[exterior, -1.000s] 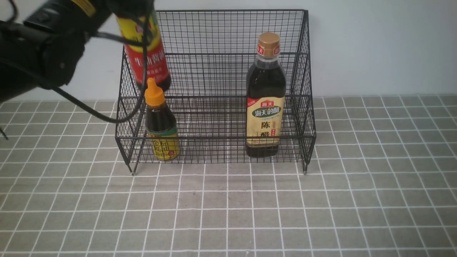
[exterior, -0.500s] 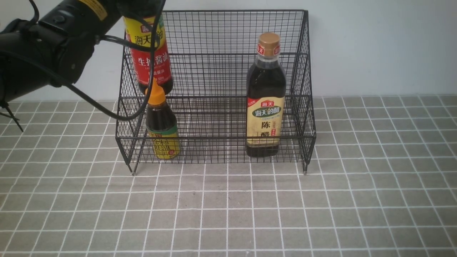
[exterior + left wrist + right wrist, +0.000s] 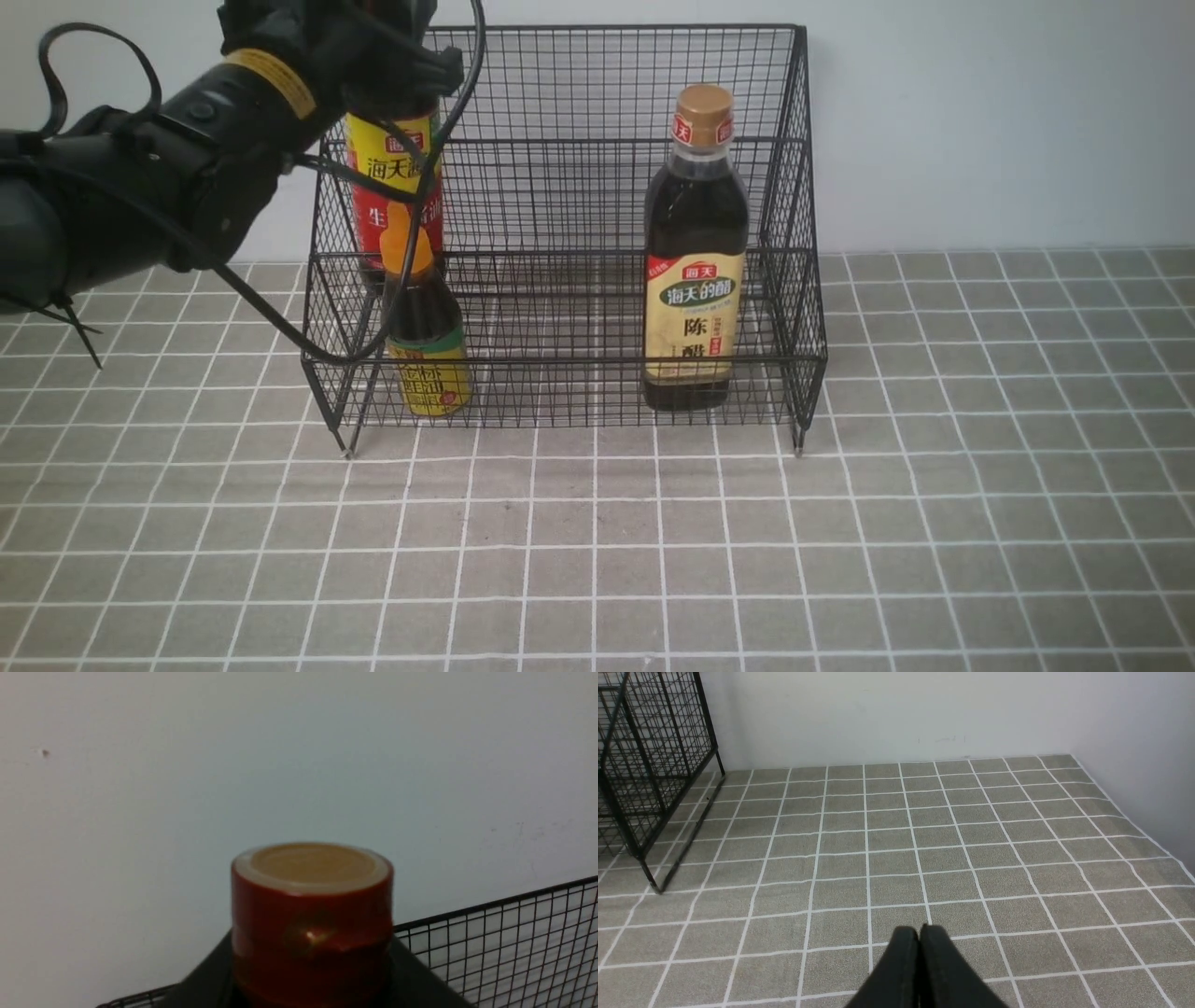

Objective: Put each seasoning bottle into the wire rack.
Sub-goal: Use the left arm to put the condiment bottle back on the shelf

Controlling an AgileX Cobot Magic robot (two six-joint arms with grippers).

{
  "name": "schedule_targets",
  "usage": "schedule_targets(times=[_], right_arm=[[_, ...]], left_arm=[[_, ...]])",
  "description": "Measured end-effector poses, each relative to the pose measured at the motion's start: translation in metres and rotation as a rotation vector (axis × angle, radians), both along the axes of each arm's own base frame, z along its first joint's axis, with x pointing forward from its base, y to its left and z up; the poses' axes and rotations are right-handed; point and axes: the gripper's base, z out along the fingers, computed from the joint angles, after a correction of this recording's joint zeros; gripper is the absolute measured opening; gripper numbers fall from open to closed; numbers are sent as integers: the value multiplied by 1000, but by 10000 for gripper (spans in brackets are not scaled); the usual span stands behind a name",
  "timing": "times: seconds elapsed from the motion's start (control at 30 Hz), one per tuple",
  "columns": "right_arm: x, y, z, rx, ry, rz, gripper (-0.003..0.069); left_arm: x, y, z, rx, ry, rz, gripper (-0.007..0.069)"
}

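A: Two bottles stand on the wire rack [image 3: 579, 84] lower tier: the short yellow-label bottle [image 3: 425, 355] on the left, the beige-label bottle [image 3: 695, 308] on the right.
B: And the third?
A: The left gripper [image 3: 397, 79] clamps the red-yellow bottle [image 3: 392, 177] upright at the rack's back left. The right gripper [image 3: 920, 952] is pinched closed and empty above the tiled table [image 3: 971, 835].

Inside rack [image 3: 579, 84]: short bottle [image 3: 425, 364] front-L, tall bottle [image 3: 392, 173] just behind it, broad bottle [image 3: 695, 308] well apart at R.
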Motion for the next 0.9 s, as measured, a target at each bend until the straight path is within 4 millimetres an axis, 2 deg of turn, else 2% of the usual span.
schedule_targets(times=[0.1, 0.37, 0.67, 0.8, 0.9], right_arm=[[0, 0, 0, 0, 0, 0, -10], [0, 0, 0, 0, 0, 0, -10], [0, 0, 0, 0, 0, 0, -10], [0, 0, 0, 0, 0, 0, -10], [0, 0, 0, 0, 0, 0, -10]], left_arm=[[0, 1, -2, 8, 25, 9, 248], [1, 6, -21, 69, 219, 72, 248], [0, 8, -26, 55, 288, 94, 252], [-1, 10, -26, 41, 318, 108, 280], [-2, 10, -21, 10, 314, 111, 335]])
